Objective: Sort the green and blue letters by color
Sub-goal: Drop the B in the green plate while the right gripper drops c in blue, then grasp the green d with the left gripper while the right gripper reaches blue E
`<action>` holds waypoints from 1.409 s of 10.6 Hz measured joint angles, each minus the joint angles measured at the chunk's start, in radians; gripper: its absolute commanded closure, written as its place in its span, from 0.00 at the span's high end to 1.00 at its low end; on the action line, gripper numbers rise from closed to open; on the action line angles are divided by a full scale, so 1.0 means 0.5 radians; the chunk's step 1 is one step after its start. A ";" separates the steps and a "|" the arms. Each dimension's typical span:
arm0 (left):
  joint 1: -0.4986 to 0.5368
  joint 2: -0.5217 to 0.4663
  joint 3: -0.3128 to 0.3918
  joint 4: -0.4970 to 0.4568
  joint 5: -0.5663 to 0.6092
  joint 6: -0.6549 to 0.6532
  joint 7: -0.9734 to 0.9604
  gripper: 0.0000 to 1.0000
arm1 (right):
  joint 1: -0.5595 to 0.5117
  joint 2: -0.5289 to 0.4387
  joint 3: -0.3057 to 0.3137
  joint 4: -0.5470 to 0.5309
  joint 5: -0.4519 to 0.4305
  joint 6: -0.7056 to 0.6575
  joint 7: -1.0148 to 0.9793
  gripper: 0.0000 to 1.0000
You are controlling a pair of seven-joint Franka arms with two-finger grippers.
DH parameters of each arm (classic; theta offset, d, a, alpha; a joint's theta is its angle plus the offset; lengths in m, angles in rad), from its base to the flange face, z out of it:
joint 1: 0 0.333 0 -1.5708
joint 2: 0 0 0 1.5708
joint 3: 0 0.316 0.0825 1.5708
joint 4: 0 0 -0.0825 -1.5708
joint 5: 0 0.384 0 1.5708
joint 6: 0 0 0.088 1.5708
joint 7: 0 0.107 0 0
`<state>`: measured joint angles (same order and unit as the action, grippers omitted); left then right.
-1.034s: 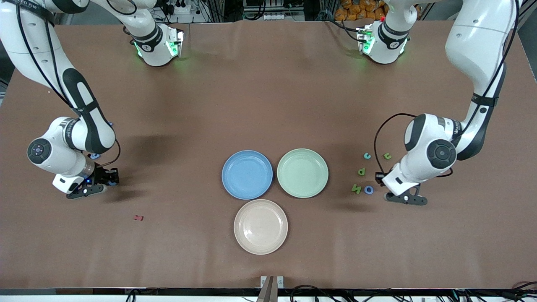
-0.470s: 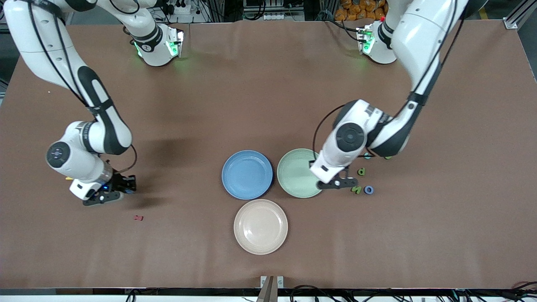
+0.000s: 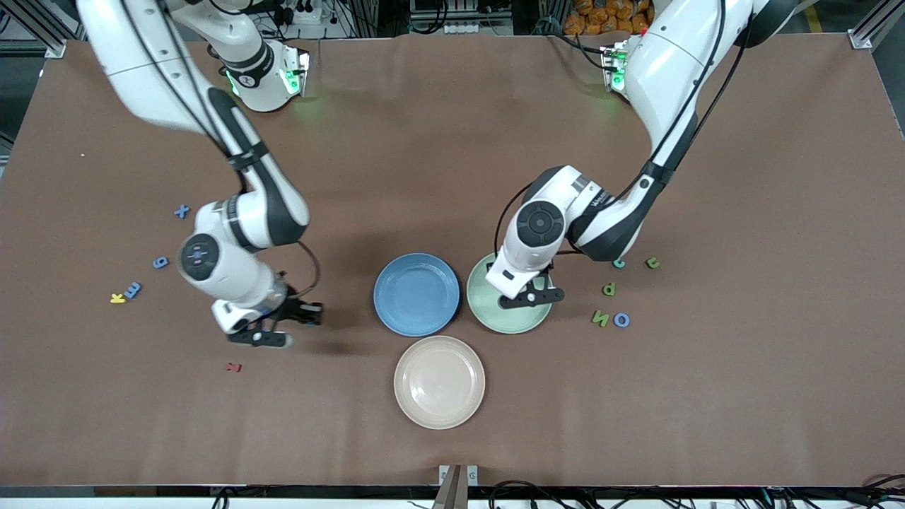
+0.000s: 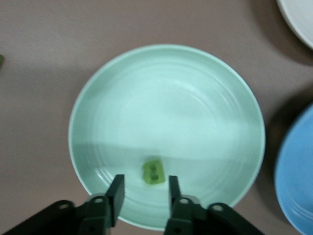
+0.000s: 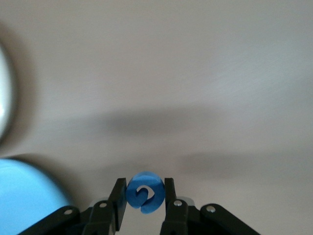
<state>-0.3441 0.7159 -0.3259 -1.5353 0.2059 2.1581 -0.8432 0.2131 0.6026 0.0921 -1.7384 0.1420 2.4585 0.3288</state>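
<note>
Front view: three plates in the middle of the brown table (image 3: 452, 141), a blue plate (image 3: 416, 294), a green plate (image 3: 510, 291) beside it toward the left arm's end, and a cream plate (image 3: 439, 382) nearer the camera. Left gripper (image 3: 527, 295) up over the green plate. Right gripper (image 3: 272, 326) up over bare table, between the blue plate and the right arm's end. Near the left arm's end, green N (image 3: 601, 319) just beside blue O (image 3: 621, 320), with green P (image 3: 609, 288) farther from the camera. Near the right arm's end, blue X (image 3: 182, 211), blue 6 (image 3: 160, 263), blue E (image 3: 132, 290) just beside a yellow letter (image 3: 117, 298). Dark red letter (image 3: 233, 367) alone, nearer the camera.

Left wrist view: fingers (image 4: 116, 195) spread apart, holding nothing. Small green letter (image 4: 152, 173) in the green plate, down between the two fingertips, not touched by them.

Right wrist view: fingers (image 5: 117, 201) pressed tight on a round blue letter (image 5: 145, 193), one finger on each side. Blue plate's edge in one corner, apart from the held letter.
</note>
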 measured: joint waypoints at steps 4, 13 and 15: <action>0.181 -0.015 0.031 0.068 0.003 0.002 0.283 1.00 | 0.490 0.093 0.005 0.194 0.068 -0.005 0.898 1.00; 0.590 -0.151 0.031 -0.531 0.108 0.293 0.948 0.79 | 0.072 0.192 -0.142 0.264 0.043 -0.060 0.067 1.00; 0.657 -0.185 0.033 -0.677 0.169 0.411 0.989 0.76 | -0.248 0.195 -0.155 0.235 0.035 -0.081 -0.532 1.00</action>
<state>-0.0154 0.6234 -0.3092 -1.8737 0.2906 2.3635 -0.3488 0.0890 0.7000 0.0145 -1.6207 0.1595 2.4182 0.0630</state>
